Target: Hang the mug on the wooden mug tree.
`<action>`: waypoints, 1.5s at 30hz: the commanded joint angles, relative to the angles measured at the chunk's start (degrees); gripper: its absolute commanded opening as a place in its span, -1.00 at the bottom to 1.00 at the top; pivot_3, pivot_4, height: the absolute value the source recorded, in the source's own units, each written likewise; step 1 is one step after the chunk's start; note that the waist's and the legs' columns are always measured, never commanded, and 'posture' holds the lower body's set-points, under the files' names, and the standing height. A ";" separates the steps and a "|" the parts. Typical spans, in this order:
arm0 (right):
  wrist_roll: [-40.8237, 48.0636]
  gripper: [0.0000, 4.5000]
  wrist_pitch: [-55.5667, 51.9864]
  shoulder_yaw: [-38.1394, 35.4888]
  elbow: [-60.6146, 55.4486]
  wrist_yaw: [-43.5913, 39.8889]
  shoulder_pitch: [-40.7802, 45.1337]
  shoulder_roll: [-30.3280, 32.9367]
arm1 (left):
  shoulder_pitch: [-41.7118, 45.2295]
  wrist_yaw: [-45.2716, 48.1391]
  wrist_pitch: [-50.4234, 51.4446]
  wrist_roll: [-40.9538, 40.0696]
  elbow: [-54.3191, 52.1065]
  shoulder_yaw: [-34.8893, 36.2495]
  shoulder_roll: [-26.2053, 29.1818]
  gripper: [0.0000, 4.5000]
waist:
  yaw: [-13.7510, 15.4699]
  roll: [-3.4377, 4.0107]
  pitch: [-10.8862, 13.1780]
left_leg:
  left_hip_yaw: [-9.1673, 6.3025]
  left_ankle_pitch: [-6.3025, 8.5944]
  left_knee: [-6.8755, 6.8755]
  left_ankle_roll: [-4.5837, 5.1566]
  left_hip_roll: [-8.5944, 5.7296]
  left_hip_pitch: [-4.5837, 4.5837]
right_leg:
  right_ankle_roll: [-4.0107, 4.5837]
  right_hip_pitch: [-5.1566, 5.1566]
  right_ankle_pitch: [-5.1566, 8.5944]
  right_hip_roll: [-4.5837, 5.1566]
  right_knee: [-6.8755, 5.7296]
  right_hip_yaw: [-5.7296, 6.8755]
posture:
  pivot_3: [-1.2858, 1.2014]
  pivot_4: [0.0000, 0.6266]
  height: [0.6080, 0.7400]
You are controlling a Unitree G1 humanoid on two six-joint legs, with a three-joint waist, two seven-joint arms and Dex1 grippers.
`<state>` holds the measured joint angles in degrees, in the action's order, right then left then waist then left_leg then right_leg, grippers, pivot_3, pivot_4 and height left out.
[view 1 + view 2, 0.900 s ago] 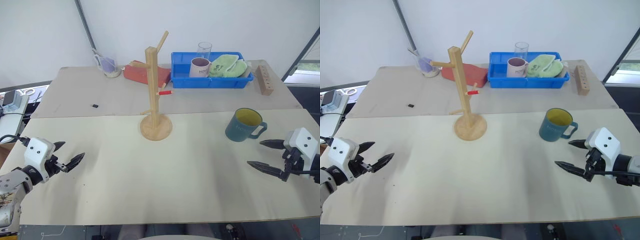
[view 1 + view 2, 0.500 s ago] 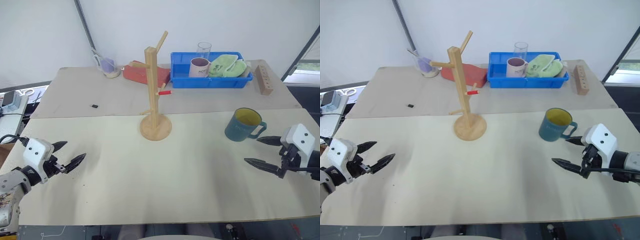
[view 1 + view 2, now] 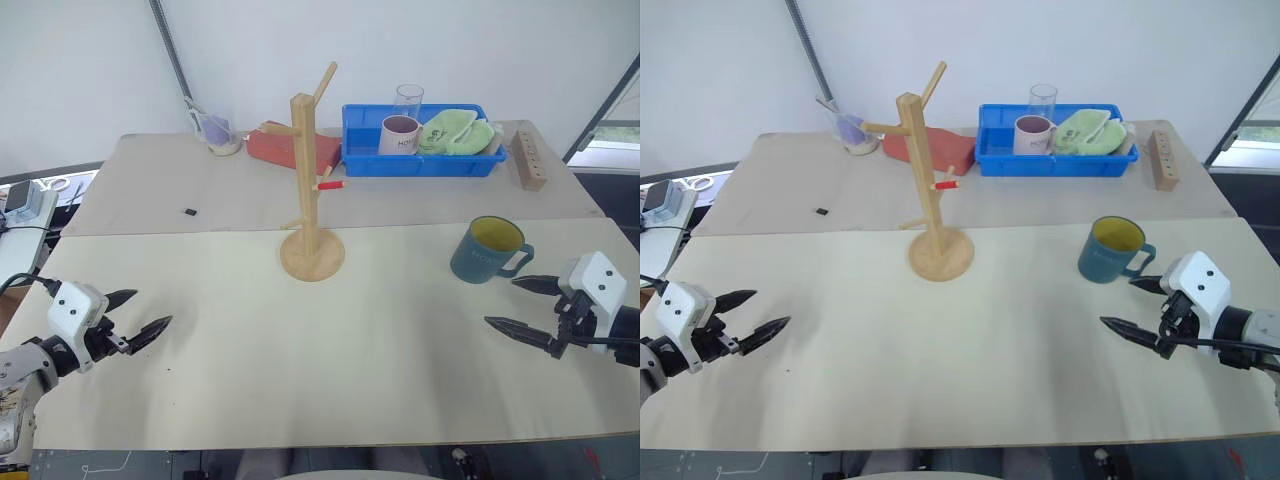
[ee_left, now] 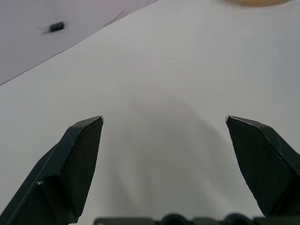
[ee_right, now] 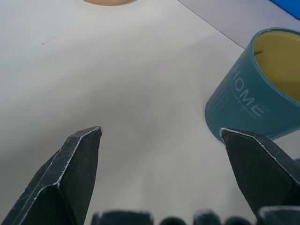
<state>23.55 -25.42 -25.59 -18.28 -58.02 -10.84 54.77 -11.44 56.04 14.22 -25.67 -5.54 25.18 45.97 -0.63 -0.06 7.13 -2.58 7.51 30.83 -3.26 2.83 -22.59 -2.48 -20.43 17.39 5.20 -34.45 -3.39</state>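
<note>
The dark teal mug (image 3: pixel 488 250) with a yellow inside stands upright on the pale table at the right, its loop handle turned toward the right edge. The wooden mug tree (image 3: pixel 307 165) rises from its round base (image 3: pixel 312 256) at mid-table, and one of its pegs is red-tipped. My right gripper (image 3: pixel 500 302) hovers open just in front of and to the right of the mug, apart from it. In the right wrist view the mug (image 5: pixel 255 89) sits beyond the right gripper (image 5: pixel 160 130), off to one side of the gap. My left gripper (image 3: pixel 150 309) is open and empty over the near left of the table.
A blue bin (image 3: pixel 360 160) at the back holds a pale mug (image 3: pixel 399 134) and a green cloth (image 3: pixel 455 132), with a clear glass (image 3: pixel 408 100) behind them. Also at the back are a red block (image 3: pixel 292 147), a wooden block with holes (image 3: pixel 529 160) and a small black piece (image 3: pixel 189 212).
The right gripper has crept slightly left, closer to the mug. The left gripper has drifted a little toward the near edge. The mug and tree have not moved.
</note>
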 commanded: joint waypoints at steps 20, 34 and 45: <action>-9.78 0.99 2.13 -2.70 -3.24 38.33 2.29 -28.82 | 43.92 5.41 13.08 -3.66 -12.77 -40.19 -15.59 1.00 | -0.83 0.03 -0.13 | -0.45 -0.34 0.22 0.55 -0.03 -0.03 | -0.28 0.21 -0.16 -0.82 -0.37 -0.68 | 0.03 -0.52 1.00; -10.86 0.99 6.24 -1.12 10.77 42.32 11.16 -29.79 | 45.18 8.80 8.67 0.96 -8.75 -43.28 -19.10 1.00 | -0.78 0.05 -0.13 | -0.49 -0.36 0.16 0.63 -0.03 0.06 | -0.27 0.26 -0.15 -0.89 -0.57 -0.71 | 0.03 -0.52 1.00; -11.47 0.99 7.98 0.18 17.64 43.60 17.37 -29.04 | 46.20 8.84 9.76 0.84 -8.90 -42.86 -18.94 1.00 | -0.81 0.05 -0.13 | -0.51 -0.38 0.15 0.67 -0.03 0.06 | -0.28 0.29 -0.16 -0.91 -0.58 -0.71 | 0.03 -0.52 1.00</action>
<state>12.17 -19.11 -25.30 -0.20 -14.67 5.43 24.87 33.27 64.76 23.99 -24.66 -12.98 -19.00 26.86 -1.44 0.00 7.00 -3.09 7.12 30.98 -2.60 2.80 -22.53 -2.75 -20.13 17.23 4.28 -35.03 -4.11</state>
